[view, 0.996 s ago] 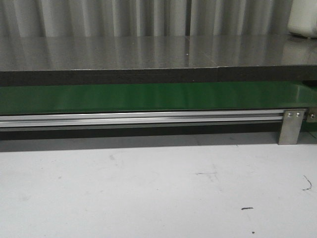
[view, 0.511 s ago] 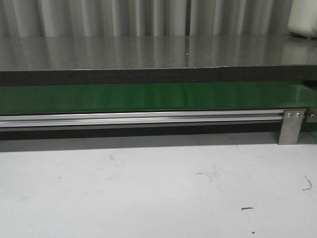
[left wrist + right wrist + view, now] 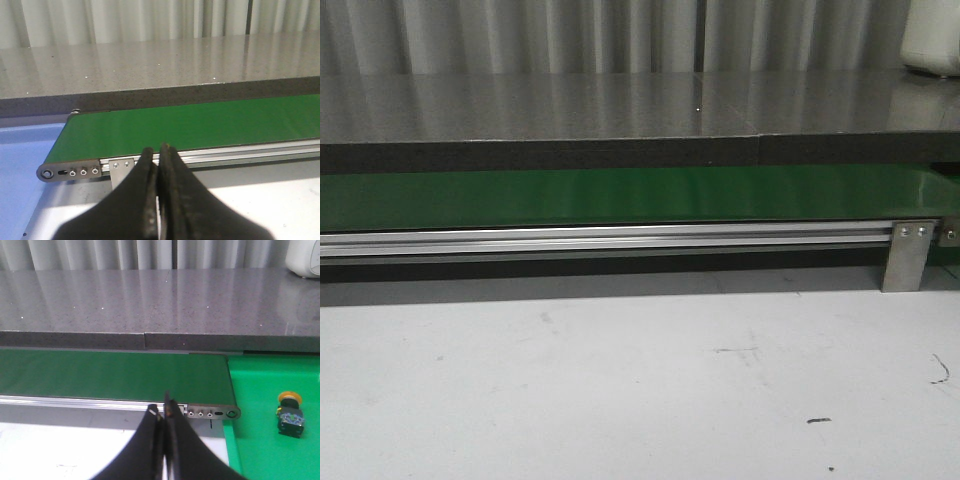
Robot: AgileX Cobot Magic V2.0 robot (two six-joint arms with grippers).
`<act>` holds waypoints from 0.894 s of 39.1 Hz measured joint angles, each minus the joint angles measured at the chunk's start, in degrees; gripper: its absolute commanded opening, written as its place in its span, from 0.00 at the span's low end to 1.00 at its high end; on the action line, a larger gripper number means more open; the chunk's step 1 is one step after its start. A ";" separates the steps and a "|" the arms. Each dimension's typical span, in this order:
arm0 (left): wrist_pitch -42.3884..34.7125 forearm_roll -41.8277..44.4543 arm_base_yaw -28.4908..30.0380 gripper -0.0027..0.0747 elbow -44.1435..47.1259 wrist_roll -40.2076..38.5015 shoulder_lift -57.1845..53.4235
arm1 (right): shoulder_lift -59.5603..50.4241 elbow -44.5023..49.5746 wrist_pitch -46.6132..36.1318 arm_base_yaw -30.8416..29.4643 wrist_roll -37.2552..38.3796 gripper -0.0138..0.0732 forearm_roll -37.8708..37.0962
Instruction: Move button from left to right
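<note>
The button (image 3: 290, 415) stands on the green surface (image 3: 260, 440) beside the end of the green conveyor belt (image 3: 110, 375), its orange-yellow cap pointing away from the camera and its black body nearer; it appears only in the right wrist view. The right gripper (image 3: 162, 412) has its fingers pressed together with nothing between them, well apart from the button. The left gripper (image 3: 158, 150) likewise has its fingers pressed together and empty, in front of the conveyor's aluminium rail (image 3: 240, 152).
</note>
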 measured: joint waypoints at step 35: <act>-0.10 0.00 0.00 0.01 0.00 0.00 0.00 | -8.94 21.75 -7.71 0.00 0.00 0.08 -1.53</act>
